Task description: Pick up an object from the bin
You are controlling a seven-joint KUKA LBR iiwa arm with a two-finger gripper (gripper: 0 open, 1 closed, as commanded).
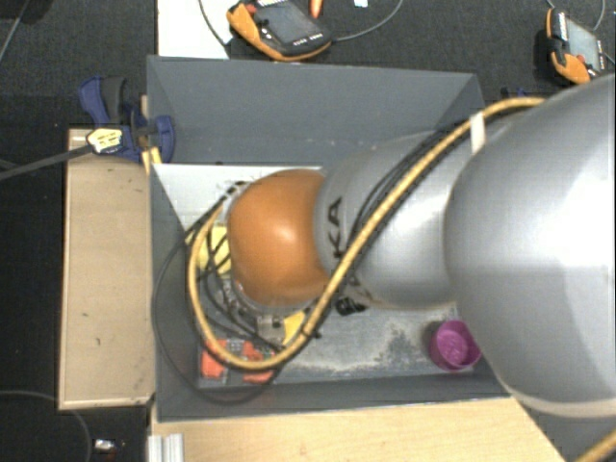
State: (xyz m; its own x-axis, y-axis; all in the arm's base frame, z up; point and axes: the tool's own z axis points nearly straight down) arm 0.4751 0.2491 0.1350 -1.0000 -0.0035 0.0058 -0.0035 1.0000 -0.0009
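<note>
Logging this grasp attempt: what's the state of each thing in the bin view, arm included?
arm: reaches in from the right, wrist low over the bin's left half.
gripper: under the orange wrist cover, mostly hidden.
purple round thing: loose on the floor, lower right, apart from the gripper.
orange-red thing: lower left corner, partly behind cables; kind unclear.

The arm (pixel 433 229) is reaching in from the right, its wrist cover (pixel 274 234) hanging over the left half of the bin (pixel 308 114). A small cylinder (pixel 452 345) is lying on the bin's floor near the front right corner, just beside the arm. A few small pieces (pixel 217 362) are lying in the front left corner, partly under the wrist.
</note>
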